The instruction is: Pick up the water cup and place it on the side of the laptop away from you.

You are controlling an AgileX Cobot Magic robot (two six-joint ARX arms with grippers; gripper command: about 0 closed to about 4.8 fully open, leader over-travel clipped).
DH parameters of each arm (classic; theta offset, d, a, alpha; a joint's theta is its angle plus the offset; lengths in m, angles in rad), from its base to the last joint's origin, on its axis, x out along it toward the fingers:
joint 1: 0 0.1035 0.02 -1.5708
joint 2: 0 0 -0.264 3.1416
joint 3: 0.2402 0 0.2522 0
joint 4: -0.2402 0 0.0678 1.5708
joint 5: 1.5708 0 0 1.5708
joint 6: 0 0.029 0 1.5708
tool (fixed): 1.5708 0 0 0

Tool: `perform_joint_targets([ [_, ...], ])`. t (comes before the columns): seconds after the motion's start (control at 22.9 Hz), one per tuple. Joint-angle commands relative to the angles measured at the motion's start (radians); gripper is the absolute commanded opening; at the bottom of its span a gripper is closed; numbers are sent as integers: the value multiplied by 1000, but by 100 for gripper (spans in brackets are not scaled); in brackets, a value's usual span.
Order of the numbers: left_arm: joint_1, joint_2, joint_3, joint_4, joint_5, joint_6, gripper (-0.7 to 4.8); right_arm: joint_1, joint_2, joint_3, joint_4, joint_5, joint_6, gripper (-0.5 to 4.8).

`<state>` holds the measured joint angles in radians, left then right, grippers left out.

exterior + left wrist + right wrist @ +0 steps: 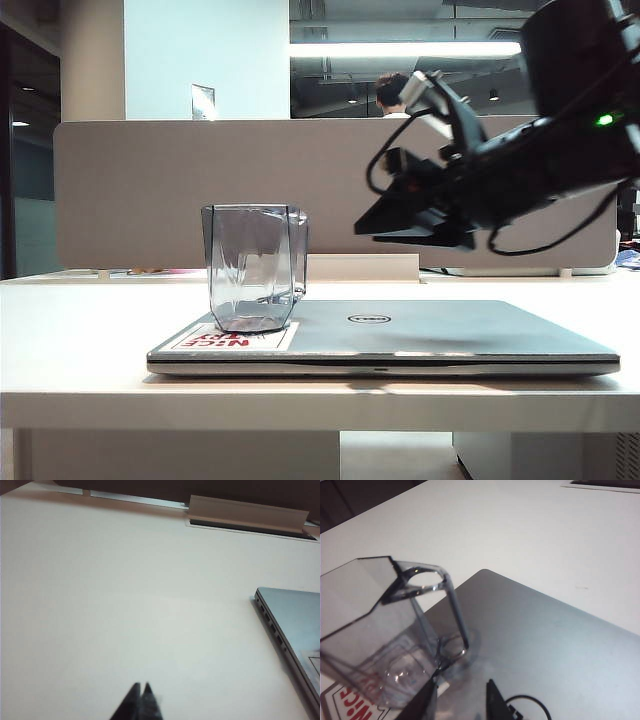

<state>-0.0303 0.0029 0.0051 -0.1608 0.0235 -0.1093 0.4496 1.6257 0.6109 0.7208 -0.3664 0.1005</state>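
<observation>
My right gripper (462, 700), spread, nears the cup (254, 266) on the laptop (450, 335); it looks light, slick, rigid, so grip mid-wall. Left gripper (141, 702) pressed together, idle.

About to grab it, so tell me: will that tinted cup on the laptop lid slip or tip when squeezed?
The water cup looks rigid and empty, so probably light. Its smooth faceted walls may slip. It tapers to a narrow base on the laptop, so a sideways nudge could tip it.

The water cup (254, 266) stands upright on the left end of the closed laptop (440, 335), which lies on the table (70, 340). The right gripper (415, 225) hangs above the laptop, right of the cup. The left gripper (140, 690) hovers over bare table left of the laptop.
</observation>
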Motion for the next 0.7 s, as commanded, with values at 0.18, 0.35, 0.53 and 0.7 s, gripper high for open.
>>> perform_joint_targets([
  [0.18, 1, 1, 3, -3, 3, -3, -6, 0, 97, 81, 17, -28, 1, 149],
  [0.35, 1, 1, 3, -3, -1, -3, -6, 0, 138, 116, 18, -39, 1, 149],
  [0.53, 1, 1, 3, -3, -1, -3, -6, 13, 158, 131, 18, -47, 0, 149],
  [0.7, 1, 1, 3, -3, -2, -3, -6, 44, 185, 155, 17, -52, 0, 149],
])
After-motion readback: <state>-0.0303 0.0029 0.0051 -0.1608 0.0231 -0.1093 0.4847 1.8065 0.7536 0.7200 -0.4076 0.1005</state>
